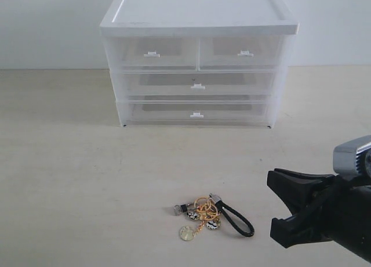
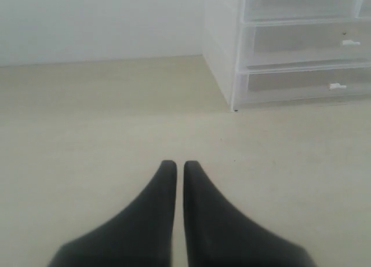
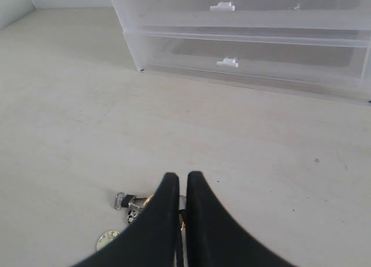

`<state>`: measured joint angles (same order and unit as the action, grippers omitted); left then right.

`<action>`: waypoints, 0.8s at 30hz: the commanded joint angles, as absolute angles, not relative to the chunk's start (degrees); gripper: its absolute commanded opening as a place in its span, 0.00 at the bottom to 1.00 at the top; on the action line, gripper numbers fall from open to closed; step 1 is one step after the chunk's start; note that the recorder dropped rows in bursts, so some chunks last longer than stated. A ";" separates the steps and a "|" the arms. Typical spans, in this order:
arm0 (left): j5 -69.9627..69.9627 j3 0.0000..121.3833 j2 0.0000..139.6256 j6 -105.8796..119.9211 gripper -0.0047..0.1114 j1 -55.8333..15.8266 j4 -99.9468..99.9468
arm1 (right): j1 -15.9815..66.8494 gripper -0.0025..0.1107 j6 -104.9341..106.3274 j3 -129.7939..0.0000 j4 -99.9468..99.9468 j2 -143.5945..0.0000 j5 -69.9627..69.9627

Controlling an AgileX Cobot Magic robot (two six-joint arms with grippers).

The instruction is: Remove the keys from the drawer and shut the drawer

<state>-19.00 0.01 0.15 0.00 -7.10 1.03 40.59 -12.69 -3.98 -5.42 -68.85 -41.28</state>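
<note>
Lying loose on bench (image 1: pixel 69 163), keys (image 1: pixel 211 216) sit well clear of cabinet (image 1: pixel 197 18), out of drawer (image 1: pixel 156 112). Drawer front looks flush, tab handle (image 1: pixel 197 114) centred; likely shut. Right tool (image 3: pixel 181 177) together, empty, near keys; contact unclear. Left tool (image 2: pixel 175 164) together, empty, over bare bench. Judged step: withdrawal. Lift right tool straight up, avoid snagging cord loop (image 1: pixel 240 220); confirm drawer seated.

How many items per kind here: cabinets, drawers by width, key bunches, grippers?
Cabinet: 1
Half-width drawers: 2
Full-width drawers: 2 (middle drawer, lowest drawer)
Bunch of keys: 1
Grippers: 2 (left gripper, right gripper)
Total: 8
</note>
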 commanded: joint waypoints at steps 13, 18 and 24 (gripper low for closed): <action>-18.14 0.00 0.00 -0.43 0.08 -6.87 -0.64 | 40.67 0.02 -12.78 -4.12 -5.44 -68.60 -41.74; -18.14 0.00 0.00 -0.43 0.08 -6.87 -0.64 | 40.67 0.02 -12.78 -4.12 -5.44 -68.60 -41.74; -18.14 0.00 0.00 -0.43 0.08 -6.87 -0.64 | 40.67 0.02 -12.78 -4.12 -5.44 -68.60 -41.74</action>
